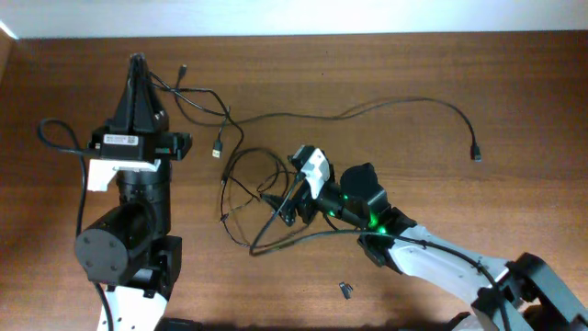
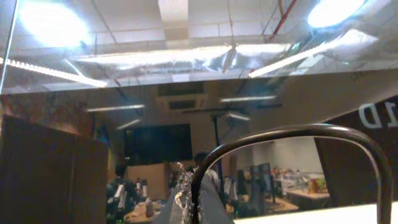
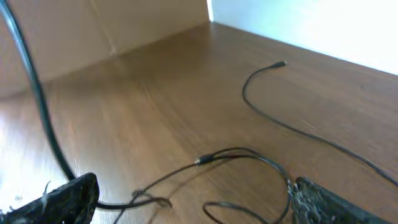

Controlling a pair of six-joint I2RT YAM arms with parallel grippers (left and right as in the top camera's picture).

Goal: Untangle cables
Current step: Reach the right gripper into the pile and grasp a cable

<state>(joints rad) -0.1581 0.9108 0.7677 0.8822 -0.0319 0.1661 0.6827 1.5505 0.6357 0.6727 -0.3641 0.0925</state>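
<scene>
The right gripper (image 1: 292,188) sits in from 4 o'clock with jaws spread wide astride the cables (image 1: 250,204) knotted at the centre of the table (image 1: 459,74), seemingly to pinch one strand, while the left gripper (image 1: 138,64), pinched shut and apparently empty, points toward 12 o'clock, out of the way.

A brown wood-grain worktop (image 1: 386,55) runs up to a white wall (image 1: 276,14). Overhead, a ceiling (image 2: 186,25) carries long strip lights (image 2: 56,70); a dim office with desks lies beyond.
</scene>
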